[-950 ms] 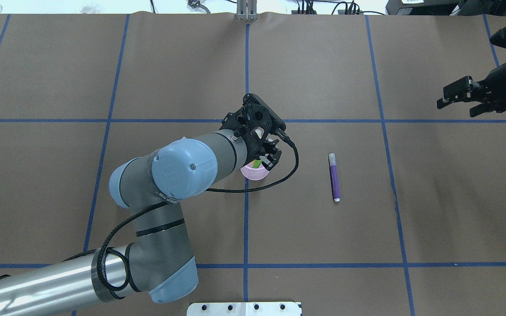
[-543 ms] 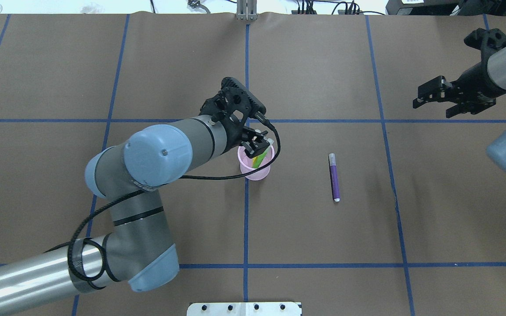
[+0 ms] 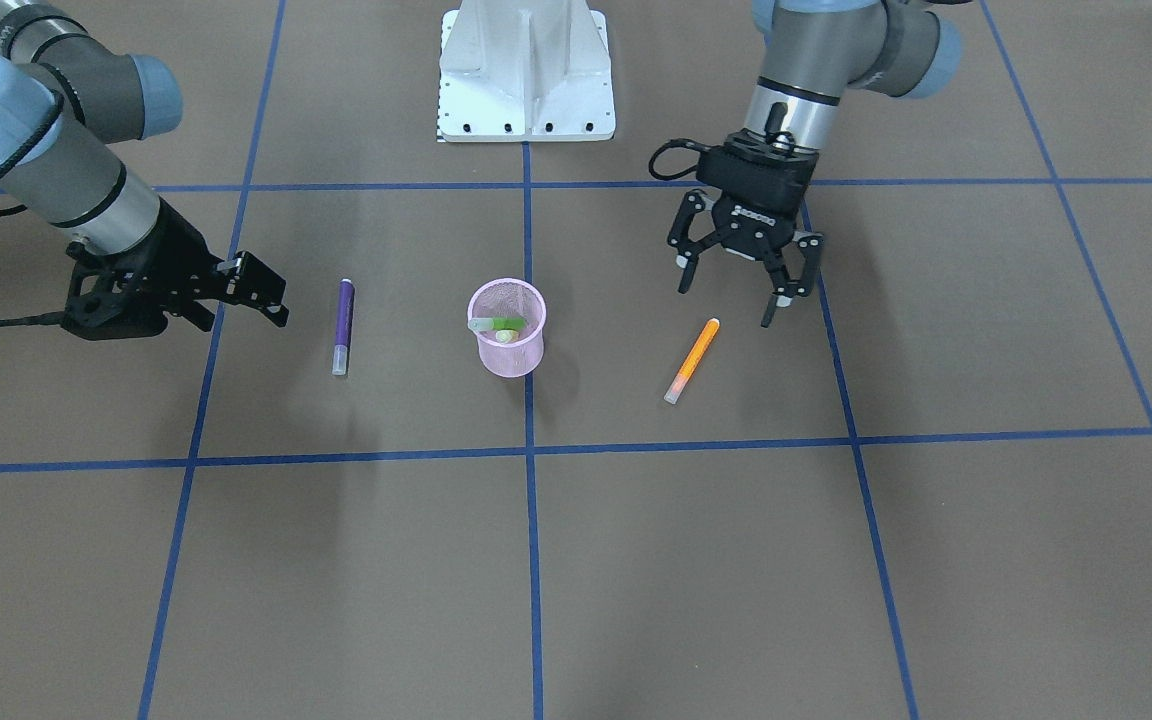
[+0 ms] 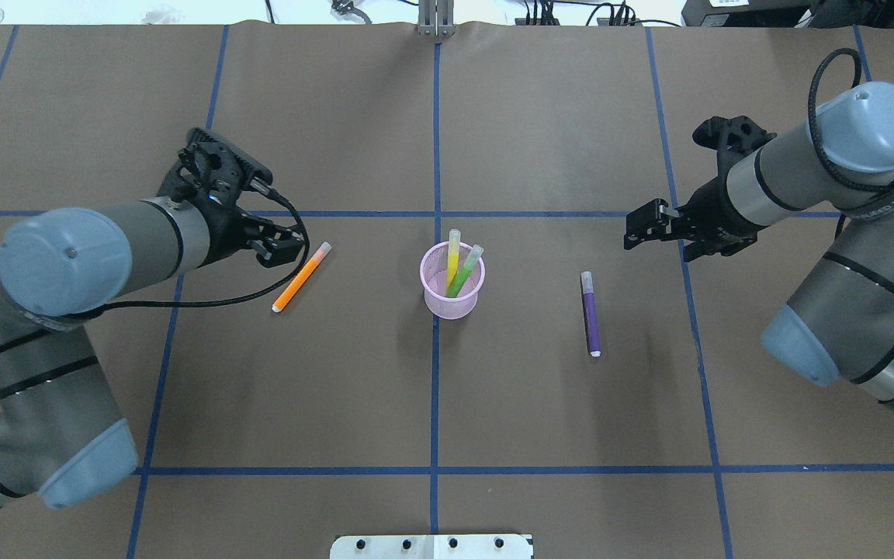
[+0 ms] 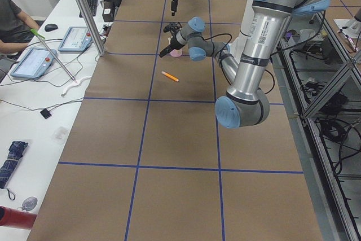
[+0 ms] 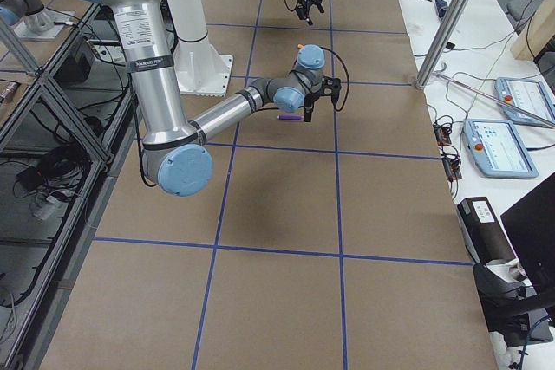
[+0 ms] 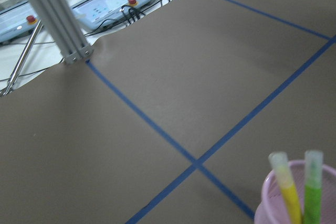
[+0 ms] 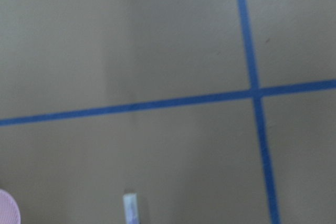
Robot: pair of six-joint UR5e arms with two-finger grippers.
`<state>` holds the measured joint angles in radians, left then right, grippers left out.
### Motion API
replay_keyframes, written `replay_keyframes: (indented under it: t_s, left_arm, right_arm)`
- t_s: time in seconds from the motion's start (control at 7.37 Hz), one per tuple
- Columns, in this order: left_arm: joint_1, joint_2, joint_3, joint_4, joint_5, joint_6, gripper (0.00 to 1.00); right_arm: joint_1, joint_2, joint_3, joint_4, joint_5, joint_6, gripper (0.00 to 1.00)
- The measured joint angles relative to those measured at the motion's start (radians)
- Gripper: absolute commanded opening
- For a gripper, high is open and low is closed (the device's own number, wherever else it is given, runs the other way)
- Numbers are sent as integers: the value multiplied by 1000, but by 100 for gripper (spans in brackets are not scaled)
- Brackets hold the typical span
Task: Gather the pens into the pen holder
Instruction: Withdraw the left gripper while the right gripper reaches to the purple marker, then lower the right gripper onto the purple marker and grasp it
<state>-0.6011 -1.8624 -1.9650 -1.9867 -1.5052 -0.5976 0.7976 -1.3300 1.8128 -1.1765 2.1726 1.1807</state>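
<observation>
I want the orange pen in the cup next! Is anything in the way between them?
No, nothing visible. Only bare brown table lies between the orange pen and the pink pen holder. The open left gripper hovers close to the pen.

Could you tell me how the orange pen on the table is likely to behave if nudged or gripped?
The orange pen looks slim and round and lies flat on the table, so a sideways nudge would probably roll it. It appears straight and rigid, so it should lift without bending. Being so thin, it is likely light.
</observation>
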Motion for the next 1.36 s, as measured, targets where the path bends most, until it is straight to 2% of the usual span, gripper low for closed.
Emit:
replay_keyframes:
  t_s: [0.27, 0.41, 0.54, 0.81, 1.09, 1.36]
  left_arm:
    - [-94, 45, -46, 200, -109, -55, 99]
    - [-142, 54, -53, 259, -180, -69, 99]
    - [-190, 60, -56, 315, -279, -77, 99]
    - [-248, 64, -60, 377, -410, -82, 99]
    - [-260, 64, -61, 385, -434, -103, 99]
    - [-261, 63, -65, 385, -437, -126, 99]
  right_arm:
    - [-104, 12, 3, -44, -68, 10, 89]
    - [-134, 49, 2, -131, -82, 7, 85]
    - [-149, 110, -13, -243, -85, -5, 81]
    - [-146, 178, -90, -332, -41, -85, 77]
    - [-124, 224, -189, -348, 30, -171, 66]
    - [-106, 258, -251, -352, 75, -204, 51]
